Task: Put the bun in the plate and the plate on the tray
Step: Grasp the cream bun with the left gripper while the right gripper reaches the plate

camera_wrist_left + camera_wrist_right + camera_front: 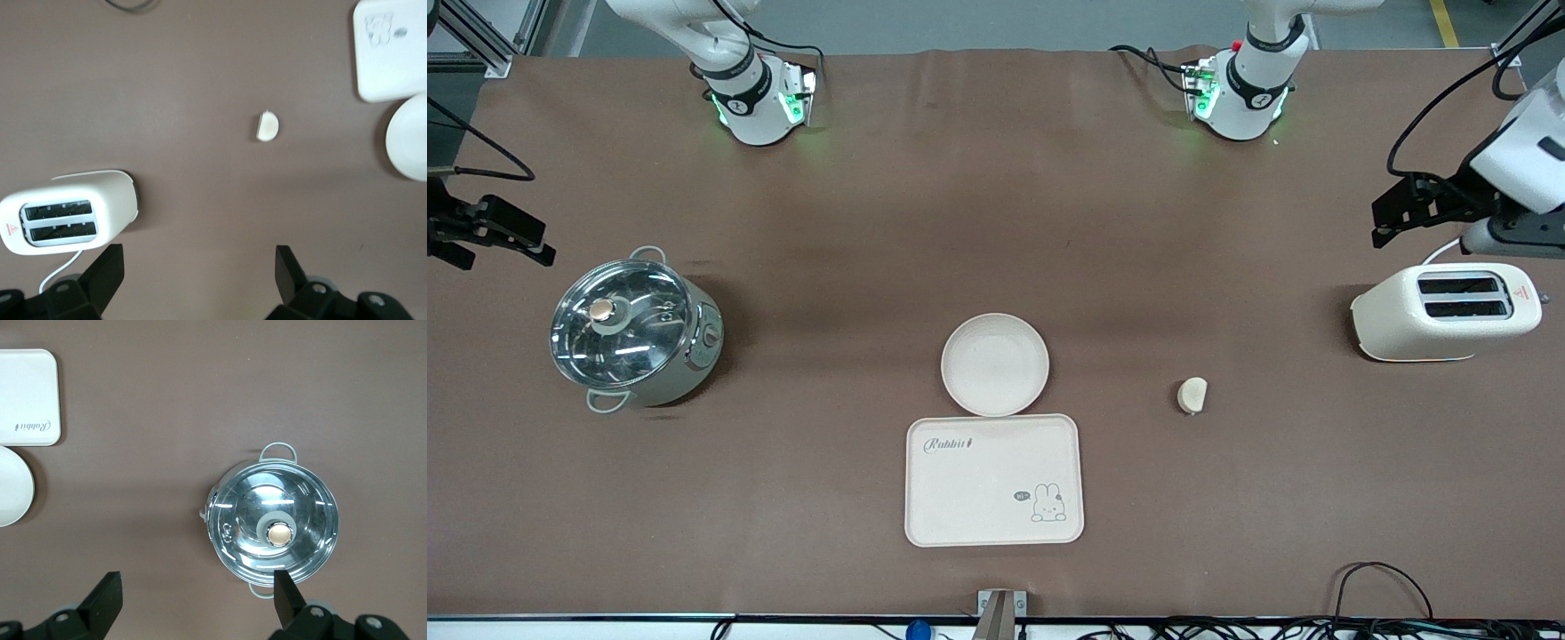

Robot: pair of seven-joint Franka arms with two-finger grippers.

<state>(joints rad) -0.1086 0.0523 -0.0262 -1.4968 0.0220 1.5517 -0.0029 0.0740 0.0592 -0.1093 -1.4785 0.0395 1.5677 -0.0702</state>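
The bun (pixel 1192 395) lies on the brown table, apart from the plate, toward the left arm's end; it also shows in the left wrist view (pixel 267 126). The empty round plate (pixel 995 364) sits on the table, touching the tray's edge farther from the front camera. The tray (pixel 994 480) with "Rabbit" lettering lies empty near the table's front edge. My left gripper (pixel 1387 213) hangs open and empty over the table beside the toaster (pixel 200 273). My right gripper (pixel 503 244) hangs open and empty over the table beside the pot (pixel 198 597).
A cream toaster (pixel 1445 311) stands at the left arm's end of the table. A steel pot with a glass lid (pixel 636 333) stands at the right arm's end. Cables run along the table's front edge.
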